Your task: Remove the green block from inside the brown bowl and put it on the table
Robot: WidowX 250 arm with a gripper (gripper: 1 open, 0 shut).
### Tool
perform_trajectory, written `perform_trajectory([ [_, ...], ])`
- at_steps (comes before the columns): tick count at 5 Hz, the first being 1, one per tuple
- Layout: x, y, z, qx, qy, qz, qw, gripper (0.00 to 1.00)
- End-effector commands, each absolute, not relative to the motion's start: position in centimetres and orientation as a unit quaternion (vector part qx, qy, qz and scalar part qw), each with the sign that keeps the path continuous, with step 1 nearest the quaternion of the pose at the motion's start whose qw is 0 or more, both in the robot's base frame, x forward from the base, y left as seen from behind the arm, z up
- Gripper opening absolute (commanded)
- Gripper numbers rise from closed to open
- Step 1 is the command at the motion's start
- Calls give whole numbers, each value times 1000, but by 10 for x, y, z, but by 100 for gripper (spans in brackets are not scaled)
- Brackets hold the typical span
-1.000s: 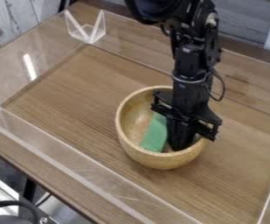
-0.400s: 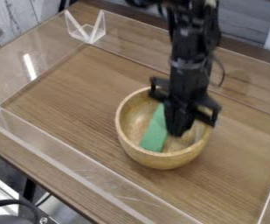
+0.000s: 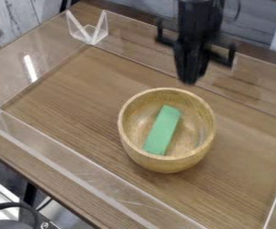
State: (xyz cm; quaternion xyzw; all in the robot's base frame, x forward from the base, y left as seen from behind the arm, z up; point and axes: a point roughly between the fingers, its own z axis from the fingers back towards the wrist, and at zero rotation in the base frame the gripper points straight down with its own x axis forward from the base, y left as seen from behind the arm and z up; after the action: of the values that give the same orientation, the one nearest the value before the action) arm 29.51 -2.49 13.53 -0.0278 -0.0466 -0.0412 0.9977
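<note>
Camera view, from above and to one side: the green block [image 3: 163,131] lies flat on the floor of the brown bowl [image 3: 166,130], running lengthwise from the near-left part of the bowl toward its far-right part, with nothing touching it. The tool [image 3: 193,77] hangs above the bowl's far rim, pointing straight down, clear of both bowl and block; its fingers are pressed together and carry nothing (the tip is a little blurred). The block sits below and slightly to the near-left of the tool's tip. The bowl stands on the table [image 3: 80,89] toward its right-hand half, with bare wood grain spreading wide to its left and toward the far corner. Low clear acrylic walls [image 3: 56,148] border the table; the near wall runs some way off from the bowl's front, and the right-hand wall stands well away from the bowl.
</note>
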Motion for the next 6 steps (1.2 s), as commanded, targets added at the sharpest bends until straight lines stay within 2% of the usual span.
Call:
perform_trajectory([
  [1,292,-22,130,-21,-64,-47,997,100],
  [3,273,-15,92,-11,-38,-62,997,100],
  [6,266,-13,48,-2,-12,-67,998,100],
])
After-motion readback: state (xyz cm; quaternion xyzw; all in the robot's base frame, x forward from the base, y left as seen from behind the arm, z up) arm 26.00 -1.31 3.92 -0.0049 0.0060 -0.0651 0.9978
